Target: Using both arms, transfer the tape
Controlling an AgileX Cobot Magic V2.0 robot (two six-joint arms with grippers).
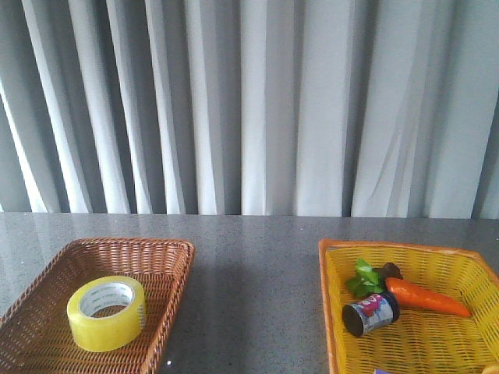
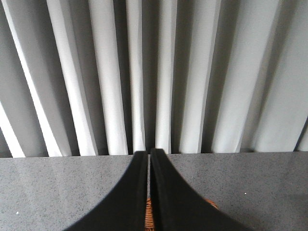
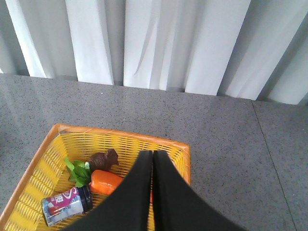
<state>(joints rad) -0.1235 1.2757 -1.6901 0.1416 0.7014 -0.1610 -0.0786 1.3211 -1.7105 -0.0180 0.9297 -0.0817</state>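
On the counter (image 1: 257, 257), tape (image 1: 107, 312) lying in brown basket (image 1: 168, 273), apart from both fingers: left fingers (image 2: 148, 161) and right fingers (image 3: 152, 159) pressed together, empty.

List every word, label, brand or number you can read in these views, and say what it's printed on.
None can be read.
Tape: green print on the white inner core, too blurred to read.
Small can: pink and white lettering on its label, too small and blurred in both the front and right wrist views.
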